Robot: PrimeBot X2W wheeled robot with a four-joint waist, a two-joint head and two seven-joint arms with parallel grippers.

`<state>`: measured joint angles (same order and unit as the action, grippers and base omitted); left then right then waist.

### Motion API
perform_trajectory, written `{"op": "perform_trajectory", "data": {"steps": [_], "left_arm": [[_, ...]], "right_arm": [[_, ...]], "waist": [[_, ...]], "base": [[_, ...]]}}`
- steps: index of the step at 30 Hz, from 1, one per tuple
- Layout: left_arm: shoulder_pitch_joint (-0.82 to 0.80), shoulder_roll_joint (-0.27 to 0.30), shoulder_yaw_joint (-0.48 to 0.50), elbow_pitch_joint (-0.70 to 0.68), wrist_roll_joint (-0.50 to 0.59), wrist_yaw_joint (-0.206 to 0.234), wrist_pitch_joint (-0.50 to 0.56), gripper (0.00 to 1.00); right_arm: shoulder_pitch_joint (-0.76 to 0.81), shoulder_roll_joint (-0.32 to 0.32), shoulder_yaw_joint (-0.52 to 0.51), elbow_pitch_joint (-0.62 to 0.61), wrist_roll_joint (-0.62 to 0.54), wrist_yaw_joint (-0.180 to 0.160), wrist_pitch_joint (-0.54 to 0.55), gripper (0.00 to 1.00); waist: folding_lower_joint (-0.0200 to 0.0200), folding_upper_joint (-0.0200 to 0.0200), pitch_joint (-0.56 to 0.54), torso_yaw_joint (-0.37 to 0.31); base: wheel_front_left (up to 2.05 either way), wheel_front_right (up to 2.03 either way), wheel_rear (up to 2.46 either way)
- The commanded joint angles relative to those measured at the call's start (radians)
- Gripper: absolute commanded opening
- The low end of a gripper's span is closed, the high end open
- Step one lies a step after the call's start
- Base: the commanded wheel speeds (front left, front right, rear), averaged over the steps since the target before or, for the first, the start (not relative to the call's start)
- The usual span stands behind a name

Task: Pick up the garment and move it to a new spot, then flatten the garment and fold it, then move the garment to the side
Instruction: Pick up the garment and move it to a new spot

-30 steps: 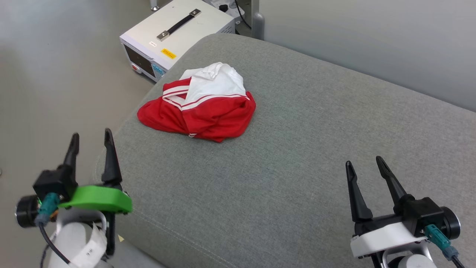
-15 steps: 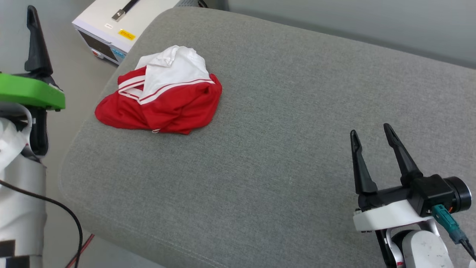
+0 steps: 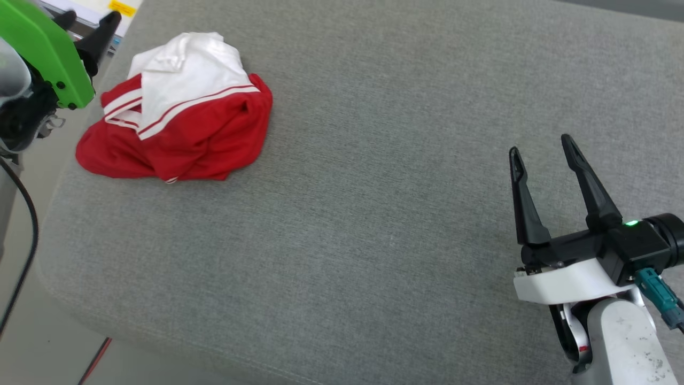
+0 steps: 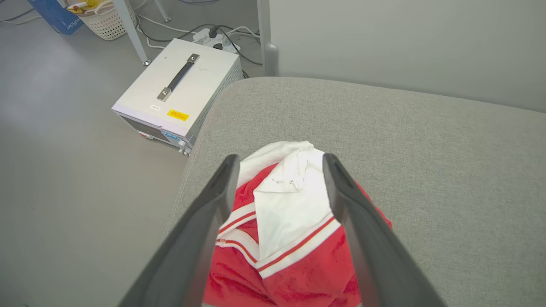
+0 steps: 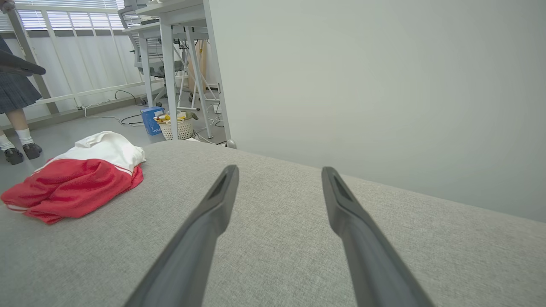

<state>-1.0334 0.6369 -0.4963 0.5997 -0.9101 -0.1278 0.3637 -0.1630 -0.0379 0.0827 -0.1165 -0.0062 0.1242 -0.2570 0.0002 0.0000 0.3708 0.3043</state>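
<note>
bare grey cushion (image 3: 374,214) right of and nearer than the garment (image 3: 176,128), white box (image 4: 177,98) (on the floor (image 4: 64,179)) beyond the garment's left, wall (image 4: 405,42) behind

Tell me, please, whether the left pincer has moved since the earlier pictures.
Yes: against the shirt, the left pincer has advanced from the near corner of the cushion to the shirt's left side.

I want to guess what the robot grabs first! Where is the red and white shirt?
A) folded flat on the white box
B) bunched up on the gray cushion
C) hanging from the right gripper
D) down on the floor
B: the shirt lies in a crumpled heap on the gray cushion.
</note>
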Motion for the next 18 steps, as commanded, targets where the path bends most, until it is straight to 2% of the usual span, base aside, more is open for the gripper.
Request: {"op": "perform_trajectory", "data": {"steps": [1, 4, 8, 12, 18], "left_arm": [[-0.028, 0.018, -0.023, 0.004, -0.042, -0.003, 0.067, 1.00], [-0.060, 0.042, -0.077, 0.027, -0.107, -0.003, 0.226, 1.00], [-0.084, 0.043, -0.133, 0.054, -0.137, -0.003, 0.342, 1.00], [-0.078, 0.023, -0.180, 0.099, -0.141, -0.003, 0.383, 1.00], [-0.039, -0.013, -0.227, 0.168, -0.159, -0.003, 0.384, 1.00]], "right_arm": [[-0.022, -0.005, 0.001, -0.009, -0.005, 0.007, -0.005, 1.00], [-0.040, -0.010, 0.003, -0.017, -0.006, 0.007, -0.005, 1.00], [-0.056, -0.016, -0.002, -0.018, -0.003, 0.007, -0.005, 1.00], [-0.076, -0.021, -0.002, -0.021, -0.001, 0.007, -0.005, 1.00], [-0.099, -0.022, 0.005, -0.023, 0.004, 0.007, -0.005, 1.00]], "waist": [[-0.0002, 0.0000, 0.046, -0.038], [-0.0002, 0.0000, 0.075, -0.057], [-0.0002, 0.0000, 0.116, -0.076], [-0.0002, 0.0000, 0.152, -0.090], [-0.0002, 0.0000, 0.190, -0.109]], "base": [[0.00, 0.00, 0.00], [0.00, 0.00, 0.00], [0.00, 0.00, 0.00], [0.00, 0.00, 0.00], [0.00, 0.00, 0.00]]}}
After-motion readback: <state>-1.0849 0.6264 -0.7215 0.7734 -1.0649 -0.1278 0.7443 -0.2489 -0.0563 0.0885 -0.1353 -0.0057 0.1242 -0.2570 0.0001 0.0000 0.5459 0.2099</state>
